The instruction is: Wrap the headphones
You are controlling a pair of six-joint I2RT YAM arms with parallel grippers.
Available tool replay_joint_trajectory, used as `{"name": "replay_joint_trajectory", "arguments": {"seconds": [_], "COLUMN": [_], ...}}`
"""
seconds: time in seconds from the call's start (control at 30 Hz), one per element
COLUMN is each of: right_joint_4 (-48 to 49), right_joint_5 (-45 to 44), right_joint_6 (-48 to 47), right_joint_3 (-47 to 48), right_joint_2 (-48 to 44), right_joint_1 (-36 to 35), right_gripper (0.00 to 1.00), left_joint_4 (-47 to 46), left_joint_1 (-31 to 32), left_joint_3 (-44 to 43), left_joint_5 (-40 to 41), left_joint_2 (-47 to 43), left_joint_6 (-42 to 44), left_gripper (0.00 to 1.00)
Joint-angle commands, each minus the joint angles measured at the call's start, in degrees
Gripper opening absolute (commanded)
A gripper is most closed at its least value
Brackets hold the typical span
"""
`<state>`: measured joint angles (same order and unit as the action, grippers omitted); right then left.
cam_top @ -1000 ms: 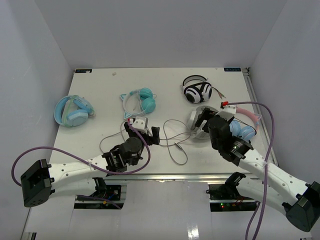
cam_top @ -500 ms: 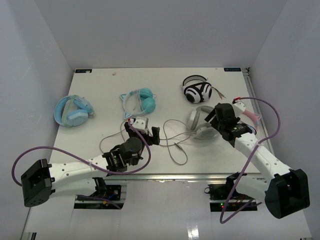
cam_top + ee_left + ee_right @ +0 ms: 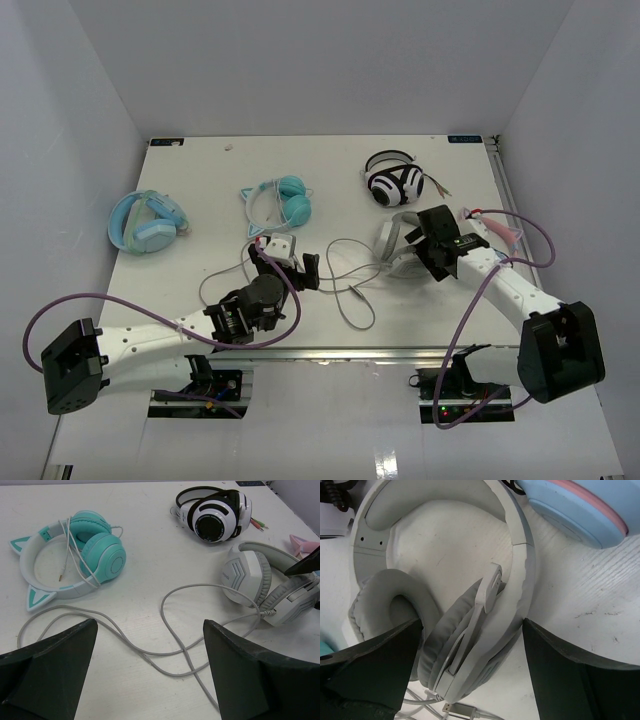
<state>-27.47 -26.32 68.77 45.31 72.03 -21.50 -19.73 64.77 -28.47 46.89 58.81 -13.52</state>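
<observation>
Headphones (image 3: pixel 400 245) lay flat on desk (image 3: pixel 200 180). R tool (image 3: pixel 432 246) gaped, empty, straddling 1 cup (image 3: pixel 465 630), prob. to pin it. L tool (image 3: pixel 290 268) gaped, empty, above loose cable (image 3: pixel 162 605), prob. for winding.

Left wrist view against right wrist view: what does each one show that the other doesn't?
Only the left wrist view shows the teal cat-ear headphones whole and the cable looping across the table. Only the right wrist view shows a pale blue cup with a pink edge. Both show the grey headphones, much closer in the right wrist view.
</observation>
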Motion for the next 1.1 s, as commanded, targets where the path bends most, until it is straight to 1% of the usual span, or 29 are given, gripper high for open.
{"name": "replay_joint_trajectory", "arguments": {"seconds": [0.0,0.13,0.37,0.47,0.5,0.53,0.6,0.67,0.7,0.77,0.8,0.87,0.93,1.0,1.07], "right_joint_4": [-0.97,-1.46,-2.33,-2.69,-2.78,-2.94,-2.94,-2.90,-2.76,-1.97,-0.54,2.55,7.32,11.29,14.93], "right_joint_5": [0.01,0.59,1.62,1.43,1.21,0.63,-0.32,-1.97,-2.81,-4.73,-4.59,-3.19,0.15,5.28,8.78], "right_joint_6": [5.47,6.02,5.00,4.09,3.98,3.70,2.35,-1.93,-4.52,-11.61,-14.19,-20.50,-26.32,-32.60,-35.58], "right_joint_3": [3.22,3.16,2.74,2.37,1.96,1.79,1.66,2.06,2.12,2.08,1.32,-0.99,-3.48,-6.31,-9.19], "right_joint_2": [3.27,5.45,6.52,5.54,5.07,4.33,3.58,2.56,2.05,0.37,-0.51,-3.20,-8.43,-13.05,-18.21], "right_joint_1": [-0.04,-0.04,-0.17,-0.94,-1.21,-1.56,-2.51,-3.33,-3.87,-4.90,-5.12,-5.49,-5.86,-6.30,-6.84], "right_gripper": [0.89,0.86,0.71,0.59,0.51,0.46,0.39,0.33,0.28,0.12,0.10,0.08,0.08,0.08,0.08], "left_joint_4": [0.44,0.47,0.48,0.47,0.39,0.39,0.39,0.13,-0.03,-0.08,0.72,3.04,6.35,12.54,16.32], "left_joint_1": [0.09,0.09,0.09,0.09,0.08,0.01,0.07,0.05,0.09,0.01,0.00,0.00,0.00,0.00,0.00], "left_joint_3": [-1.46,-1.41,-1.04,-0.88,-0.80,-0.80,-0.80,-0.45,-0.22,0.17,-0.27,-1.91,-4.63,-9.61,-15.79], "left_joint_5": [-0.62,-0.67,-0.49,-0.41,-0.50,-0.58,-0.79,-1.58,-2.37,-3.91,-4.27,-5.41,-7.20,-9.46,-11.15], "left_joint_2": [-0.85,-1.26,-2.69,-3.26,-3.27,-3.36,-3.63,-4.13,-4.57,-5.48,-5.71,-6.03,-5.64,-2.47,0.92], "left_joint_6": [-0.02,-0.10,-0.10,-0.09,-0.03,-0.11,-0.45,-1.28,-1.76,-2.68,-3.75,-6.11,-7.33,-8.11,-7.87], "left_gripper": [0.98,0.98,0.98,0.98,0.98,0.98,0.98,0.98,0.98,0.98,0.98,0.98,0.97,0.95,0.94]}}
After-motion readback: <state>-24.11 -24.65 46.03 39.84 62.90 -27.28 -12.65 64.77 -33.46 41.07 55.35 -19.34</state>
